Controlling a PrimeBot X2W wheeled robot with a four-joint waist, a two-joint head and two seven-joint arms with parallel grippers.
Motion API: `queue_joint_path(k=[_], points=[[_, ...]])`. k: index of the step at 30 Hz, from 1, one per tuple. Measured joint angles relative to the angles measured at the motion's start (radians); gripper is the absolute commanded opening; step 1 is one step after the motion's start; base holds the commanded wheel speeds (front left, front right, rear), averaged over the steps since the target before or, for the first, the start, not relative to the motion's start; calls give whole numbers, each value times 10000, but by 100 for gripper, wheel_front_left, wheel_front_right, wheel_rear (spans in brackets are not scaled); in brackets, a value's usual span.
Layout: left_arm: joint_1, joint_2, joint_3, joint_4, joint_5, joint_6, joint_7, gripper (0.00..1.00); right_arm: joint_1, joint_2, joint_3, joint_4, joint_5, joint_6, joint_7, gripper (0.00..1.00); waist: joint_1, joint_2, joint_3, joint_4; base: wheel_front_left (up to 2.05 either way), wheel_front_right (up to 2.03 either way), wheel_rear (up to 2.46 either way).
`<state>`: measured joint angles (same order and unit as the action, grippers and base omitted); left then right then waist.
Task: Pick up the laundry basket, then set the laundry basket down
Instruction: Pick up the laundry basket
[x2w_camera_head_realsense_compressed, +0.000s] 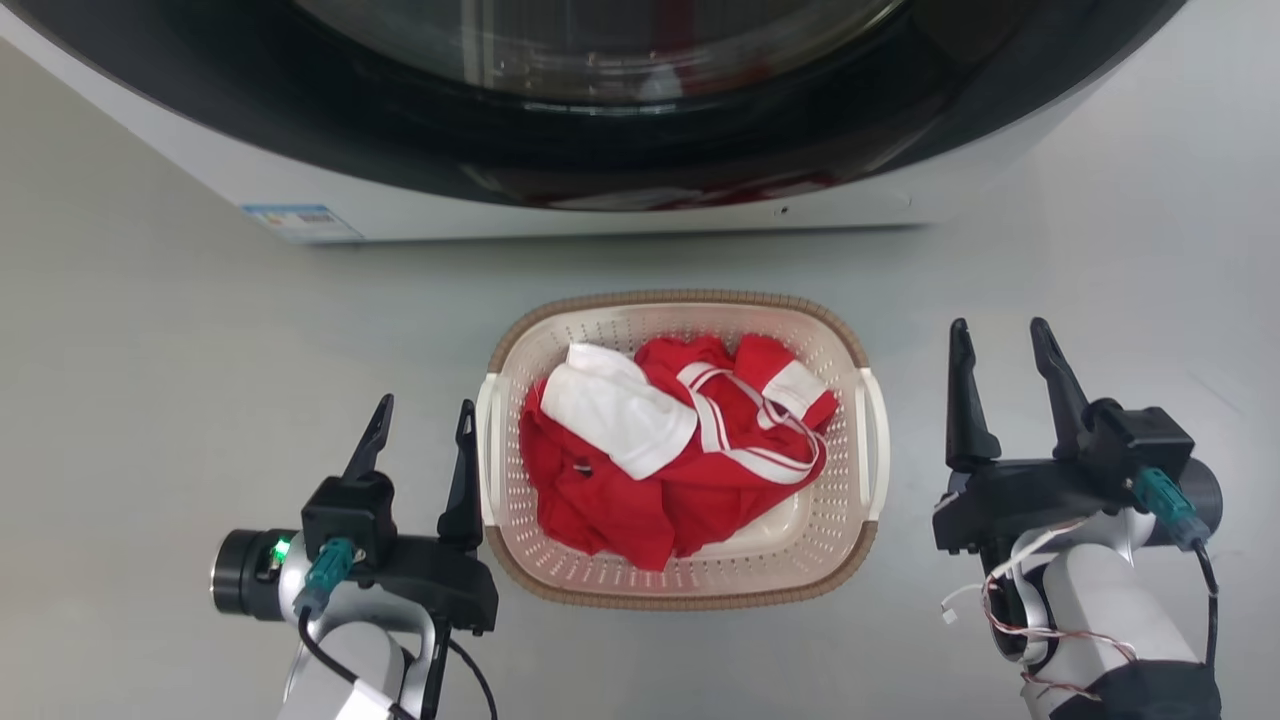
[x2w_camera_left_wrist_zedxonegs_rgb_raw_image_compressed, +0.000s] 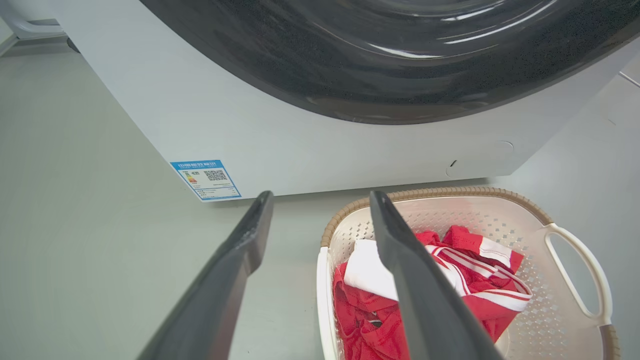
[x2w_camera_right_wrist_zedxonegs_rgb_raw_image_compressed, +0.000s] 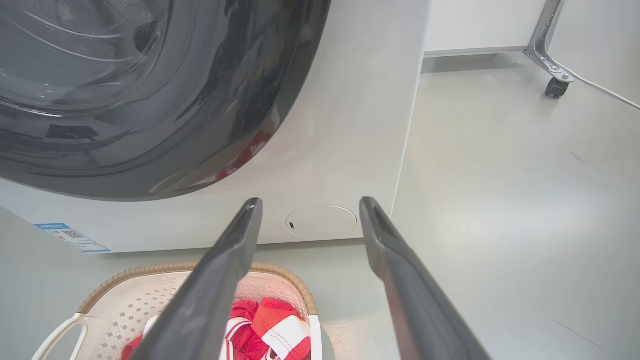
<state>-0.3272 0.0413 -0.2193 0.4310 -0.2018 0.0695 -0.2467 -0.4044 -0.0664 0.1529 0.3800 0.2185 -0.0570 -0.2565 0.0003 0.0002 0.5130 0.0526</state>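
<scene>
Left claw (x2w_camera_head_realsense_compressed: 426, 402): spread, holding nothing, low at the left side of the laundry basket (x2w_camera_head_realsense_compressed: 680, 298), inner finger just beside the left loop handle (x2w_camera_head_realsense_compressed: 487, 450); touching or not, impossible to tell. Right claw (x2w_camera_head_realsense_compressed: 998, 325): spread too, empty, apart from the right handle (x2w_camera_head_realsense_compressed: 880, 440). Basket: on the floor (x2w_camera_head_realsense_compressed: 150, 400), between both claws, just before the washing machine (x2w_camera_head_realsense_compressed: 600, 215), red and white clothes (x2w_camera_head_realsense_compressed: 600, 490) heaped inside.

I'm seeing the laundry basket (x2w_camera_head_realsense_compressed: 848, 440) showing cream-white, hole-dotted, with a brown woven-look rim. The clothes (x2w_camera_head_realsense_compressed: 610, 500) are showing red with white stripes; the washing machine (x2w_camera_head_realsense_compressed: 600, 215), white and black.
</scene>
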Motion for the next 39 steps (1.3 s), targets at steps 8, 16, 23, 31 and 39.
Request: queue_joint_path(k=[8, 16, 23, 31, 39], points=[[-1068, -29, -403, 846, -577, 10, 42, 100, -889, -12, 142, 842, -180, 13, 0, 100, 0, 0, 1199, 93, 0, 0, 0], [-2289, -54, -744, 1590, -1072, 10, 42, 100, -1718, -109, 94, 1386, -213, 13, 0, 100, -1, -1, 2395, 212, 0, 0, 0], [-2852, -82, -1120, 2452, -1340, 6, 40, 100, -2016, -136, 86, 2063, -259, 13, 0, 100, -1, 0, 3264, 323, 0, 0, 0], [-3071, -92, -1478, 3296, -1747, -84, 25, 100, -2231, -115, 199, 2608, -251, 15, 0, 100, -2, -1, 3672, 398, 0, 0, 0], [-3389, -94, -1630, 3885, -2211, -90, -23, 100, -2258, -71, 383, 3089, -222, 15, 0, 100, -2, -3, 3899, 354, 0, 0, 0]])
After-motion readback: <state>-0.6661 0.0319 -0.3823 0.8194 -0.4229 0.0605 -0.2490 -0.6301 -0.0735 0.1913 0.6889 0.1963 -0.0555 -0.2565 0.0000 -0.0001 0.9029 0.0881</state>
